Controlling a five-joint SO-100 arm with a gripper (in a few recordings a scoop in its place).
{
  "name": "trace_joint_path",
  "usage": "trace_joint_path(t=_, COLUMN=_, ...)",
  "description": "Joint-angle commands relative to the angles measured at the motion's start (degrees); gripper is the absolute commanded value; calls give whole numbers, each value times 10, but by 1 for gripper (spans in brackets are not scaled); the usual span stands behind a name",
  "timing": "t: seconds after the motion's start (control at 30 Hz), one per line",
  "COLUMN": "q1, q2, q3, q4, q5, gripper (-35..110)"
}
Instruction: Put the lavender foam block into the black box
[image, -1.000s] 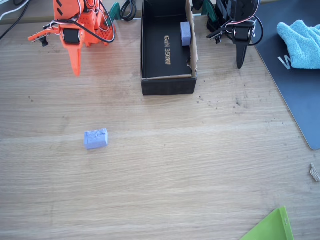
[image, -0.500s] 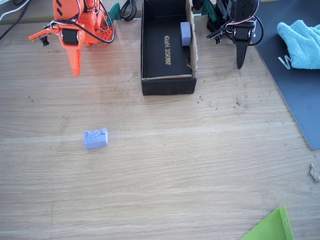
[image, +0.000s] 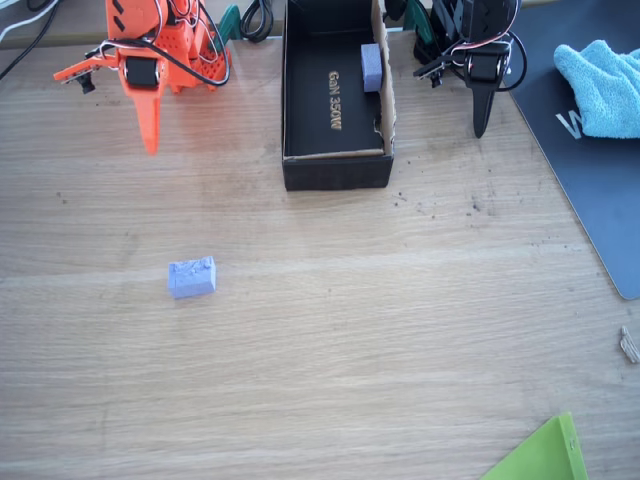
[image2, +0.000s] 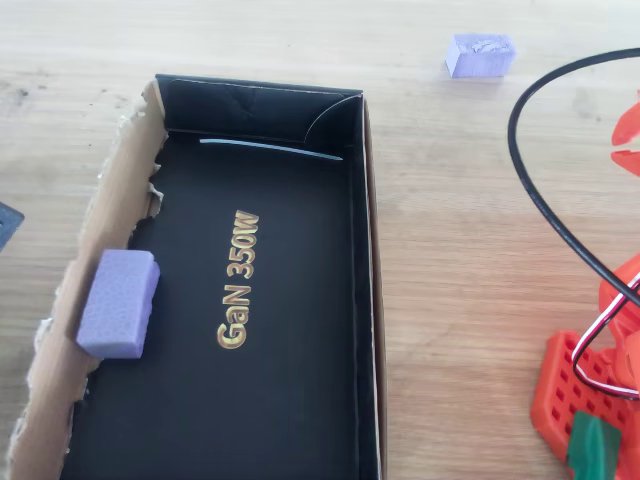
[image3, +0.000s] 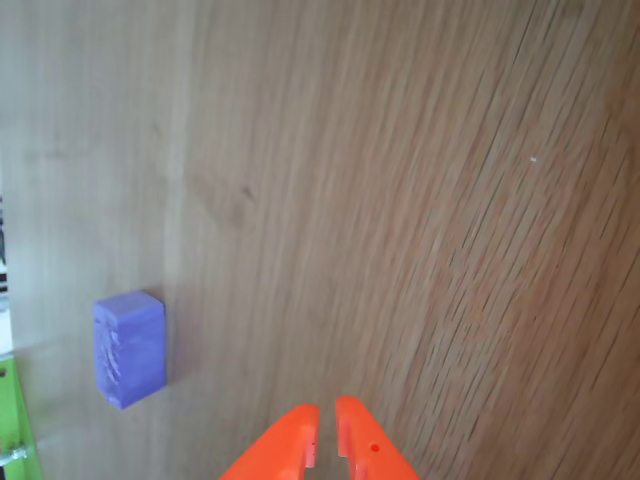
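The lavender foam block lies alone on the wooden table at the left of the fixed view, rough face up. It also shows as a block beyond the box's far end and as a block at lower left of the wrist view. My orange gripper hangs at the top left, well behind the block, pointing down. Its fingers are shut with nothing between them. The black box stands open at top centre, gold lettering on its floor.
A paler lavender block leans against the box's torn cardboard wall. A blue cloth lies on a dark mat at the right. A green sheet corner pokes in at the bottom right.
The orange arm has shifted very slightly to the left. The blocks and the box have not moved.
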Motion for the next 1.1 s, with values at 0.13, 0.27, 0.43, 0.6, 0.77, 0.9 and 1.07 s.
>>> trace_joint_path(t=0.13, q1=13, q2=7, q3=1, q4=-3, q5=12, gripper=0)
trace_joint_path(t=0.27, q1=16, q2=7, q3=-1, q4=-1, q5=15, gripper=0)
trace_joint_path(t=0.43, q1=16, q2=7, q3=-47, q4=28, q5=17, gripper=0)
trace_joint_path(t=0.6, q1=4, q2=-22, q3=-122, q4=65, q5=22, gripper=0)
trace_joint_path(t=0.77, q1=-5, q2=-239, q3=-281, q4=62, q5=25, gripper=0)
trace_joint_path(t=0.9, q1=-6, q2=-358, q3=-396, q4=100, q5=25, gripper=0)
trace_joint_path(t=1.07, q1=-35, q2=-399, q3=-436, q4=120, q5=48, gripper=0)
